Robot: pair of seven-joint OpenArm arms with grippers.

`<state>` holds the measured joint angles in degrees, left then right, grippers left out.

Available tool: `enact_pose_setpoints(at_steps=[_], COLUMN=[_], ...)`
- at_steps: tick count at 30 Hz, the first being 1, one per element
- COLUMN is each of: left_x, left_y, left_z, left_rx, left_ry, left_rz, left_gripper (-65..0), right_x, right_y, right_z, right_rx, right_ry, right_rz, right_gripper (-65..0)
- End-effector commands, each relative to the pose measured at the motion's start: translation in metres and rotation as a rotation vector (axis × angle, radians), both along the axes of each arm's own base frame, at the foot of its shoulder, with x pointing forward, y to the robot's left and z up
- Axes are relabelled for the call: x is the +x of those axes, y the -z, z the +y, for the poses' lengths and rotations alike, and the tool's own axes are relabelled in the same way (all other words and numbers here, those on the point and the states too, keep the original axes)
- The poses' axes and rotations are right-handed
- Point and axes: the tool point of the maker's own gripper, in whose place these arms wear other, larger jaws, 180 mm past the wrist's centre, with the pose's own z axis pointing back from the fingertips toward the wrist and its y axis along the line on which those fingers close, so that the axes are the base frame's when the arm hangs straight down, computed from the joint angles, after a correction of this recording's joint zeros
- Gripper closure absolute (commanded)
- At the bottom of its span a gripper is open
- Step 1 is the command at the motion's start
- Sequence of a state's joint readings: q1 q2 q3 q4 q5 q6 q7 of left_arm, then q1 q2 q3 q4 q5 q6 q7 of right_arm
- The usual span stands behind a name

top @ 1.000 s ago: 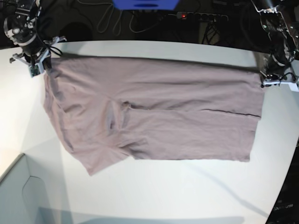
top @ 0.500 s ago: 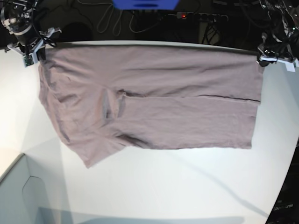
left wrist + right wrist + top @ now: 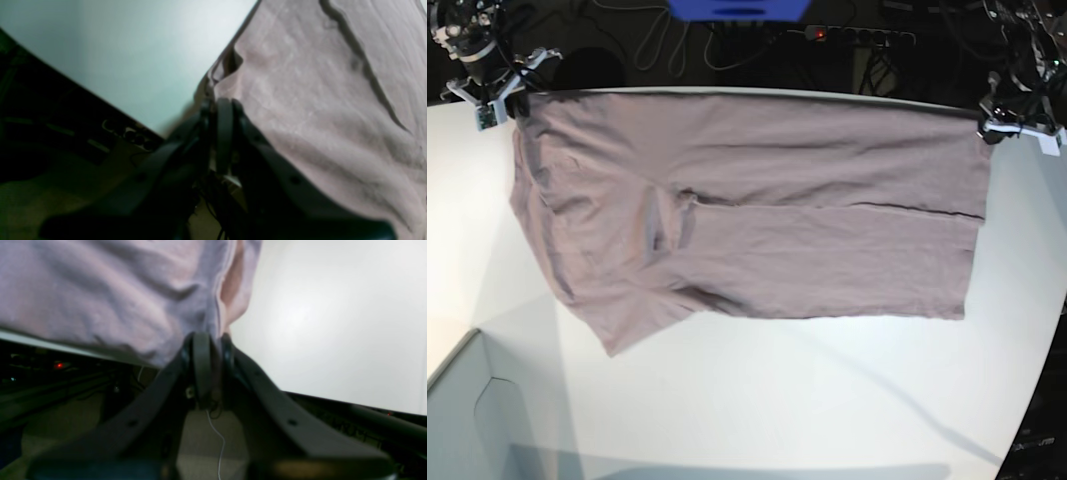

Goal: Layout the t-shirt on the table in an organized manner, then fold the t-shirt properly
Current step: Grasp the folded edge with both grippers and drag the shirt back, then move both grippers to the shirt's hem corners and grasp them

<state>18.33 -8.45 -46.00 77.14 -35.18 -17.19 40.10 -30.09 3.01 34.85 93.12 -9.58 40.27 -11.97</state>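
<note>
The mauve t-shirt (image 3: 757,210) lies spread on the white table (image 3: 807,400), its top edge stretched along the table's far edge. My left gripper (image 3: 987,128), at the base view's right, is shut on the shirt's far right corner; in the left wrist view the gripper (image 3: 220,110) pinches the cloth (image 3: 317,100) at its edge. My right gripper (image 3: 515,100), at the base view's left, is shut on the far left corner; the right wrist view shows the gripper (image 3: 208,340) clamped on the fabric (image 3: 116,296). A folded-over flap runs across the shirt's lower half.
A pale grey box corner (image 3: 477,410) sits at the front left. Beyond the table's far edge are a blue object (image 3: 739,8), a power strip (image 3: 857,36) and cables. The table edge curves away at the front right.
Both grippers pulled the shirt's top edge toward the table's far edge and stretched it taut. In the last half second the right gripper shifted slightly further.
</note>
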Motion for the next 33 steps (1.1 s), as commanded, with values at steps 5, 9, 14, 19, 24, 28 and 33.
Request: enact_pose_setpoints(at_steps=[5, 9, 14, 19, 24, 28, 33], left_x=[0.004, 0.002, -0.003, 0.01, 0.04, 0.066, 0.096], left_y=[-0.011, -0.012, -0.019, -0.047, -0.071, -0.083, -0.089], left_z=[0.009, 0.013, 0.031, 0.047, 0.049, 0.043, 0.027], left_rx=[0.03, 0.031, 0.047, 0.1, 0.128, 0.125, 0.104], left_ry=[0.011, -0.01, -0.072, -0.097, -0.086, -0.061, -0.014], left_rz=[-0.028, -0.031, -0.052, -0.125, -0.207, -0.258, -0.297], left_gripper=[-11.2, -32.5, -36.8, -36.9, -36.8, -36.8, -36.7], right_x=[0.004, 0.002, 0.001, 0.021, 0.075, 0.134, 0.204], right_y=[-0.009, -0.011, -0.029, -0.057, -0.076, -0.086, -0.082], right_z=[-0.006, -0.006, -0.02, -0.031, -0.031, -0.017, -0.008], right_rx=[-0.011, -0.015, -0.05, -0.095, -0.077, -0.03, 0.012], right_ry=[0.001, 0.0, 0.064, 0.101, 0.109, 0.04, -0.028], right_rz=[-0.035, -0.038, -0.084, -0.179, -0.306, -0.388, -0.356], right_gripper=[-7.5, -21.6, -30.2, -31.0, -31.1, -31.1, -31.1])
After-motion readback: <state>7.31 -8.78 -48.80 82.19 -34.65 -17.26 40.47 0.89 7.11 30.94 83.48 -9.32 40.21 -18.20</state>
